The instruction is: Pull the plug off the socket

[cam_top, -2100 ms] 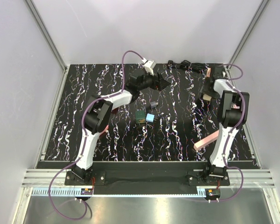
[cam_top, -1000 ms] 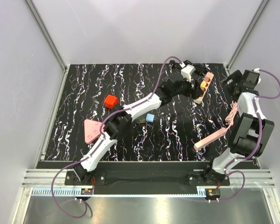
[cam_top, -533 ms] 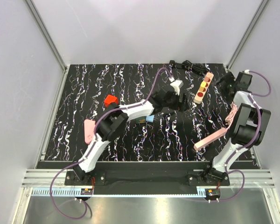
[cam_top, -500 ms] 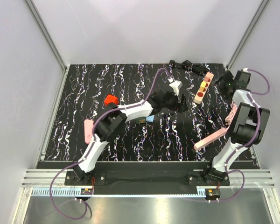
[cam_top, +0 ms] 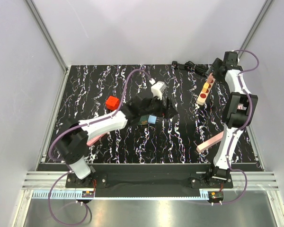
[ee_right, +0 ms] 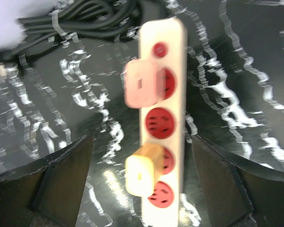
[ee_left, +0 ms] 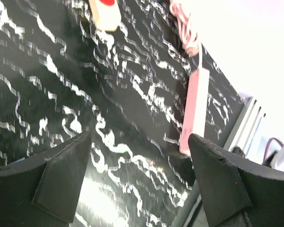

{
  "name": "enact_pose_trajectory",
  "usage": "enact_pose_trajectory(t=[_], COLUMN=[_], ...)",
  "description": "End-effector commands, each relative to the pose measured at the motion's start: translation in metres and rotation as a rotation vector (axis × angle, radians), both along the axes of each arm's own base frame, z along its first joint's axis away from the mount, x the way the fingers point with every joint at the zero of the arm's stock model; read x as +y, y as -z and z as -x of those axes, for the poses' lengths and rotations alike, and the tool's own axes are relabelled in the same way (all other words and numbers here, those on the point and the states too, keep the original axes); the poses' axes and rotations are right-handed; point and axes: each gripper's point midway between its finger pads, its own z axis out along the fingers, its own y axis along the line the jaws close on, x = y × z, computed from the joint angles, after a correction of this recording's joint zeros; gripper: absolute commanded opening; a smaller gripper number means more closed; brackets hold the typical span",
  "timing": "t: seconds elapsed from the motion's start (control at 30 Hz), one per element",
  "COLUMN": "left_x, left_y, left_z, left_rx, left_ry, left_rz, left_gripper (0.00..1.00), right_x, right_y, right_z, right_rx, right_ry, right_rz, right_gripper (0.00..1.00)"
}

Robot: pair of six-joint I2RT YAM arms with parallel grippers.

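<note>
Nothing has come off yet, as far as the views show: the long beige wood-like socket strip with four red round outlets (ee_right: 174, 124) lies at the far right of the black marbled table (cam_top: 180, 137), and both plugs are seated in it. A pale pink block-shaped plug (ee_right: 141, 84) sits in the farthest outlet, next to the small red switch (ee_right: 160, 49), and a yellow-orange block-shaped plug (ee_right: 143, 176) sits in the third. The second and the nearest outlets are bare. The right gripper (ee_right: 139, 158) hangs above the strip with its jaws spread wide and nothing between them. Lining up on a plug, closing and pulling are all left to do, and which plug is meant I cannot tell. The left gripper (ee_left: 139, 156) is mid-table, well apart from the strip, its jaws also wide and empty, looking toward the flat pink bar (ee_left: 195, 109) at the near right. A coiled black cable (ee_right: 85, 16) lies just beyond the strip's far end. No bin, tray or box is in view, so the outlets are the only things holding anything.
</note>
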Motion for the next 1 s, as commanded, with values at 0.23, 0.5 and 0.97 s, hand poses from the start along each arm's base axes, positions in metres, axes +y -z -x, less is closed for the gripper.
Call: enact_pose_trajectory(t=[0.23, 0.5, 0.97], left_x=[0.022, 0.021, 0.014], left_y=[-0.016, -0.014, 0.002], left_z=[0.028, 0.033, 0.037], left_rx=[-0.008, -0.005, 0.02], left_ry=[0.023, 0.05, 0.07], left_rz=[0.043, 0.033, 0.0], left_gripper=[0.88, 0.86, 0.78], right_x=[0.008, -0.005, 0.009], right_y=[0.026, 0.045, 0.078], right_z=[-0.018, -0.02, -0.015], right_rx=[0.132, 0.225, 0.272], right_ry=[-0.06, 0.011, -0.029], right_rz=[0.14, 0.238, 0.167], right_gripper=[0.94, 0.91, 0.59])
